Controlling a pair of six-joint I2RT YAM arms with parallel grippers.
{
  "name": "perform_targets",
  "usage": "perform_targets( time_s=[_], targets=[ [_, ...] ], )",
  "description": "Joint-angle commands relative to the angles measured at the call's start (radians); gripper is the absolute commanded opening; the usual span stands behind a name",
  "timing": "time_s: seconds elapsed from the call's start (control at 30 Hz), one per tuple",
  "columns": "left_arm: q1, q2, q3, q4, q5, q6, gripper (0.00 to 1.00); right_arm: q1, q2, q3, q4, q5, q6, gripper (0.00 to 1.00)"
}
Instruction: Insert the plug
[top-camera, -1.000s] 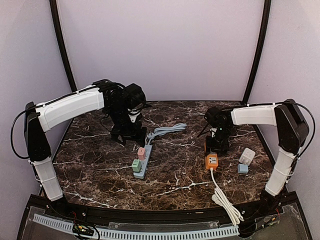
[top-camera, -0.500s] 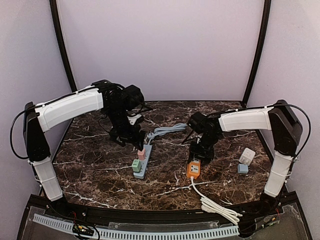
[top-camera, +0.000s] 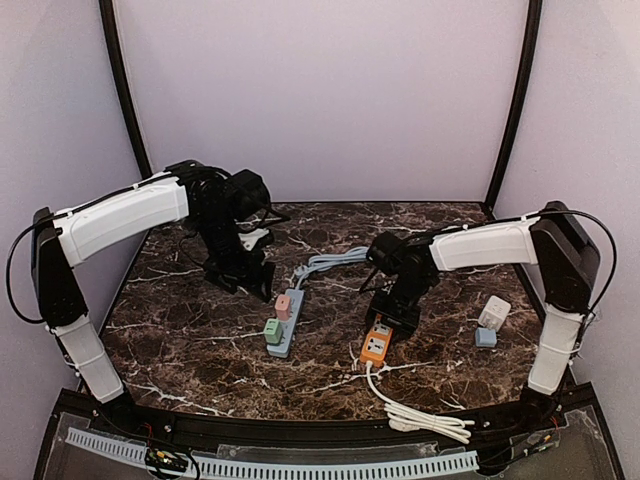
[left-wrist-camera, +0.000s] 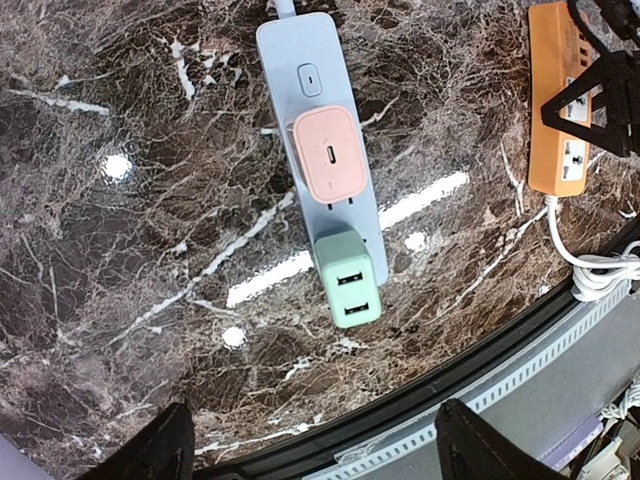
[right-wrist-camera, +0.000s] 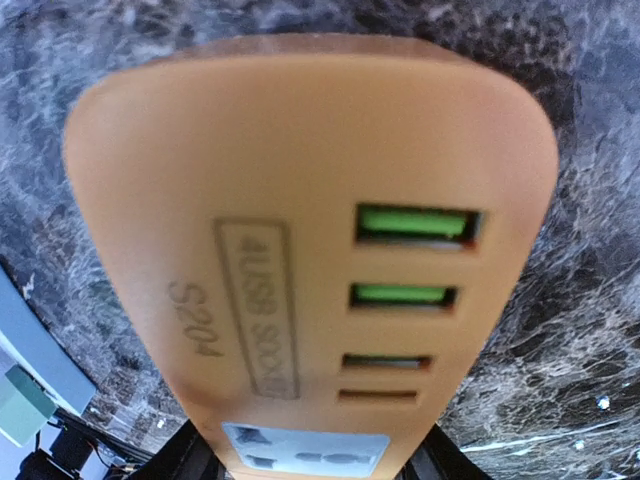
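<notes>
Right hand (top-camera: 390, 318) is positioning the orange power strip (top-camera: 376, 345), straddling it, grip unclear; left hand (top-camera: 255, 285) is hovering open, empty. Next is likely fetching the white plug (top-camera: 494, 312).

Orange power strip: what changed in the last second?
The orange power strip slid left and nearer with the right tool, white cord trailing. The left tool, open, backed off leftward. Blue-grey power strip, pink plug, green plug, white adapter, blue adapter stayed put.
</notes>
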Motion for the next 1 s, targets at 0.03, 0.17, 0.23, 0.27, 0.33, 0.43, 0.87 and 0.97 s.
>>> perform_targets(
  time_s=[0.03,0.17,0.23,0.27,0.33,0.43,0.87,0.97],
  targets=[
    [0.004,-0.021,0.003,-0.016,0.01,0.01,0.83,0.013,0.082,0.042,-0.126,-0.008,-0.03,0.66],
    [0.004,-0.018,0.03,-0.016,-0.001,-0.003,0.83,0.0,0.069,0.08,-0.161,0.01,-0.081,0.8],
    [0.004,-0.019,0.038,-0.014,-0.005,-0.011,0.83,-0.008,0.055,0.093,-0.177,0.022,-0.106,0.85],
    [0.004,-0.02,0.04,-0.013,-0.008,-0.014,0.83,-0.015,0.047,0.102,-0.188,0.028,-0.118,0.87],
    [0.005,-0.021,0.048,-0.01,-0.01,-0.022,0.83,-0.028,0.028,0.12,-0.216,0.044,-0.144,0.92],
    [0.004,-0.021,0.061,-0.003,-0.012,-0.031,0.84,-0.046,-0.007,0.147,-0.261,0.067,-0.177,0.98],
    [0.003,0.015,0.13,0.069,0.006,-0.019,0.84,-0.231,-0.244,0.063,-0.375,0.204,-0.226,0.99],
    [0.002,0.029,0.145,0.08,0.011,-0.02,0.84,-0.293,-0.272,0.04,-0.427,0.25,-0.226,0.99]
  ],
)
